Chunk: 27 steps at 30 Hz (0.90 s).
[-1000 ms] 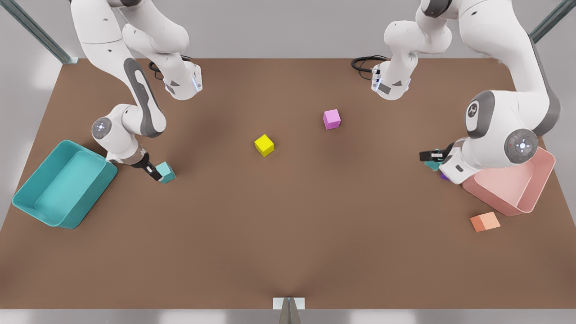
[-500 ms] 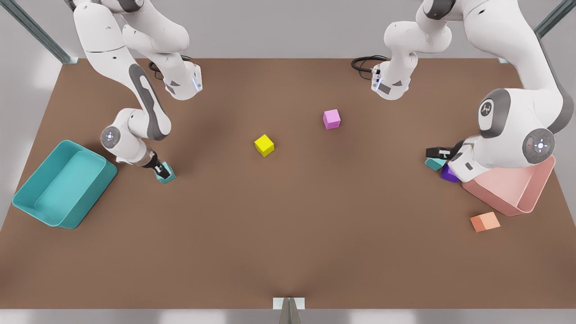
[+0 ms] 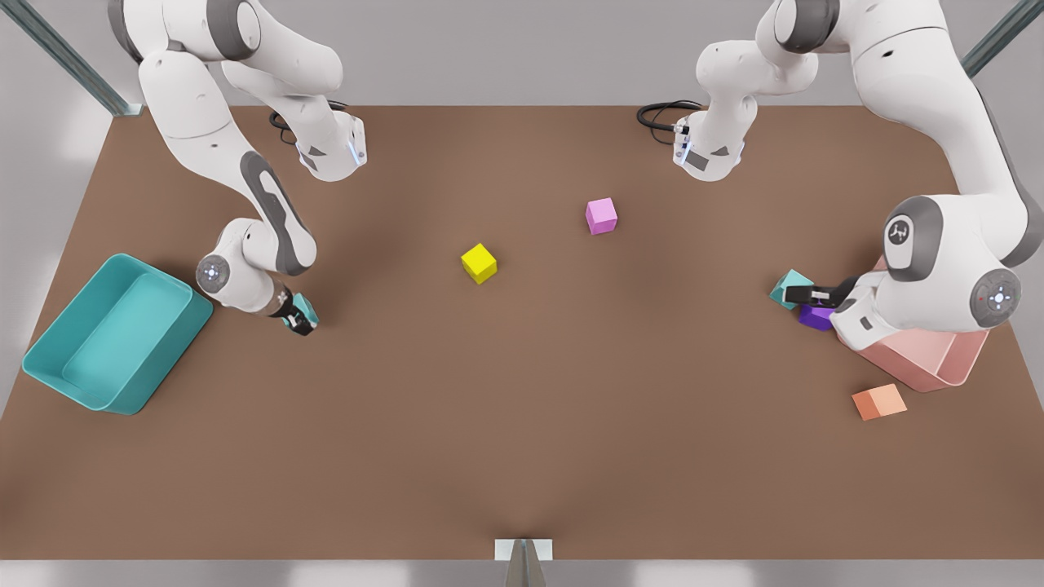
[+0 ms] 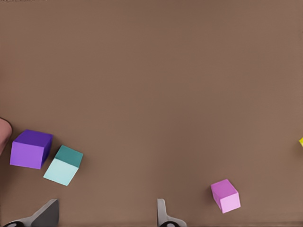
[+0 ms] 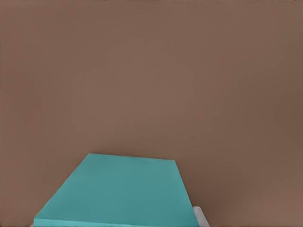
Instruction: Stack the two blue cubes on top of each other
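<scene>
One blue cube point(image 3: 305, 307) lies on the brown table near the teal bin, on the front view's left. My right gripper point(image 3: 295, 319) is down over it, and the cube's top face point(image 5: 118, 191) sits very close in the right wrist view. The other blue cube point(image 3: 788, 288) lies flat on the front view's right, touching a purple cube point(image 3: 814, 316). My left gripper point(image 3: 807, 292) hovers open just behind that pair with nothing between its fingertips point(image 4: 163, 215). The left wrist view has this blue cube point(image 4: 64, 165) beside the purple cube point(image 4: 31, 149).
A teal bin point(image 3: 49, 355) stands at the front view's left edge, and a pink bin point(image 3: 938, 363) sits under the left arm. A yellow cube point(image 3: 479, 263), a pink cube point(image 3: 601, 216) and an orange cube point(image 3: 878, 402) lie on the table.
My right gripper has swung from beside the near blue cube to over it and lowered. My left arm has drawn back towards the pink bin, uncovering the purple cube; the blue cube there still sits flat.
</scene>
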{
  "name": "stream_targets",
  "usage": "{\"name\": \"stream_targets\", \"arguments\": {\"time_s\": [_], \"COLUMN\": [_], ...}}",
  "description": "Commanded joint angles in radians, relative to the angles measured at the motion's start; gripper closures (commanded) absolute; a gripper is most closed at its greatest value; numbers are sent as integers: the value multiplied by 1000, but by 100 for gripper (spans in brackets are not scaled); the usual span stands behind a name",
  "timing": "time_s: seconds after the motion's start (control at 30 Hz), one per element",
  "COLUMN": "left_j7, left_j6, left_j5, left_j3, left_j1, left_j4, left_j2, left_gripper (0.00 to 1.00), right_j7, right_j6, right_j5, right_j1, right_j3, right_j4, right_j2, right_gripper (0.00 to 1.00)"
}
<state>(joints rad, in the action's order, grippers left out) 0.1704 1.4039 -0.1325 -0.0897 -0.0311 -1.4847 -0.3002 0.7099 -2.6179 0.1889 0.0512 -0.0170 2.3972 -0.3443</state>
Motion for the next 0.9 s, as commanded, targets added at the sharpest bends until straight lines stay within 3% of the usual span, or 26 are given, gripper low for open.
{"name": "stream_targets", "arguments": {"time_s": [0.0, 0.07, 0.23, 0.3, 0.37, 0.53, 0.63, 0.67, 0.73, 0.87], "left_j7": [97, 100, 98, 98, 97, 11, -147, -161, -464, -893], "left_j6": [-49, -49, -63, -72, -86, -39, -28, 16, 234, 590], "left_j5": [7, 8, 8, 8, 8, 103, 103, 103, 110, 54], "left_j3": [2, 2, 2, 2, 2, -1, -2, -5, -125, -128], "left_j1": [0, 10, 10, 13, 14, 40, 83, 140, 119, 116], "left_j4": [1, 1, 1, 1, -3, -3, 1, -26, -314, -560], "left_j2": [4, 1, 3, 1, 1, -37, -37, -36, 70, 89], "left_gripper": [0, 0, 0, 0, 0, 0, 0, 0, 0, 0], "right_j7": [45, 48, 45, 92, 207, 732, 1075, 1154, 1235, 1244], "right_j6": [-27, -25, 51, 255, 274, 272, 272, 271, 265, 256], "right_j5": [1, 1, 1, 1, 3, -3, -161, -161, -164, -174], "right_j1": [-1, -1, -7, -108, -249, -566, -703, -738, -777, -786], "right_j3": [0, 0, -6, -8, -8, -1, 0, 2, 3, 3], "right_j4": [-1, -3, -30, -222, -306, -665, -854, -903, -960, -989], "right_j2": [-1, -1, 70, 73, 54, -199, -357, -400, -455, -493], "right_gripper": [4, 36, 39, 39, 38, 38, 38, 38, 37, 36]}}
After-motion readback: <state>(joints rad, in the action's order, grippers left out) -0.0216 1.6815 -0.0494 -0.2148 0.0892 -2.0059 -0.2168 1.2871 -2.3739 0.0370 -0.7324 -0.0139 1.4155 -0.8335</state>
